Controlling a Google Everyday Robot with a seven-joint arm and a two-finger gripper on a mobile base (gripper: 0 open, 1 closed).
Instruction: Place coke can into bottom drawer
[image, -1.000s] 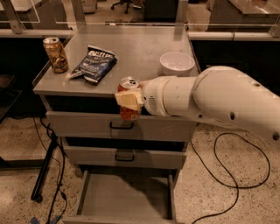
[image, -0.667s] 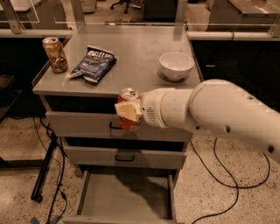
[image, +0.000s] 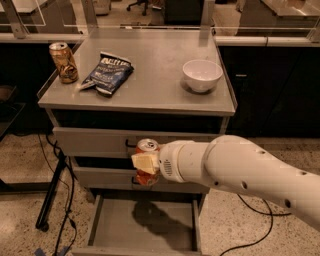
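Currently my gripper (image: 145, 163) has its fingers closed around the coke can (image: 147, 146), upright in the air before the upper drawer fronts (image: 90, 141), above the open bottom drawer (image: 116, 226). I'd lower it straight down, keep it vertical, and release only once its base meets the tray floor.

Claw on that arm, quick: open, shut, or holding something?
Claw: shut on the coke can, held above the open bottom drawer.

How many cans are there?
2. The gripper holds the coke can in front of the closed drawers, above the open bottom drawer. The brown can stands at the cabinet top's left edge. I see no others.
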